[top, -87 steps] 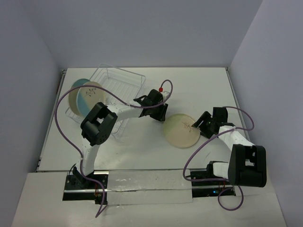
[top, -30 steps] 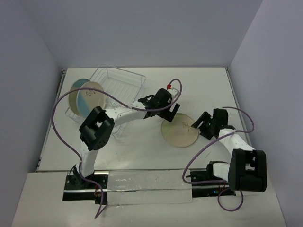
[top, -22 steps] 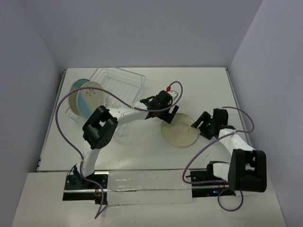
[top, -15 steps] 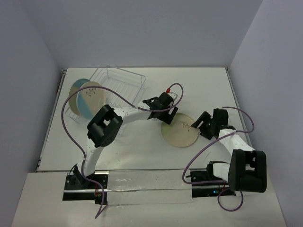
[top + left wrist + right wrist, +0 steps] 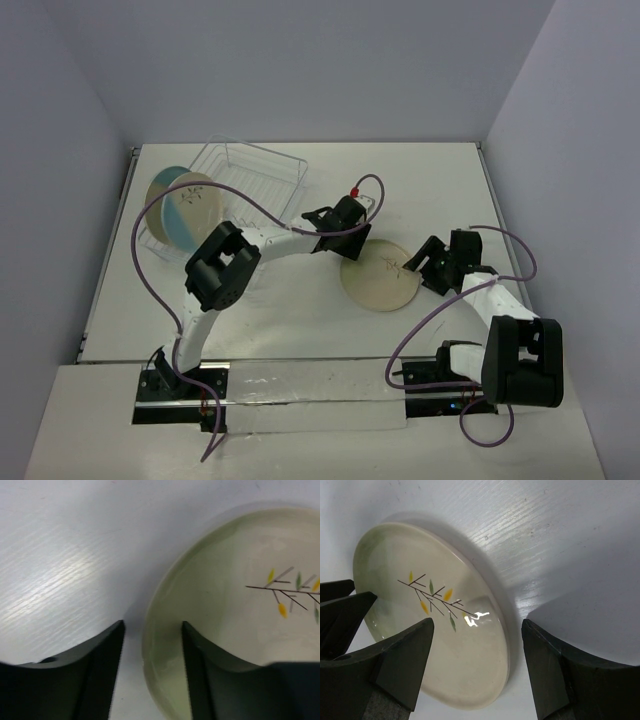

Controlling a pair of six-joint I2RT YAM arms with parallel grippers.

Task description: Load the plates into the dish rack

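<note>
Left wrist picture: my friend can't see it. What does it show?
A cream plate with a greenish edge and a twig drawing sits on a white table. The open claw has one dark finger either side of its rim.

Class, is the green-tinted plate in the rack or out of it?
Out: the plate sits on the table, right of the rack.

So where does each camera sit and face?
Top external: high behind the robot, looking down on table, dish rack, left arm, right arm.
Left wrist: looks down through the open left gripper at the rim of the green-tinted plate.
Right wrist: through the open right gripper, the same plate; all three views share it.
</note>
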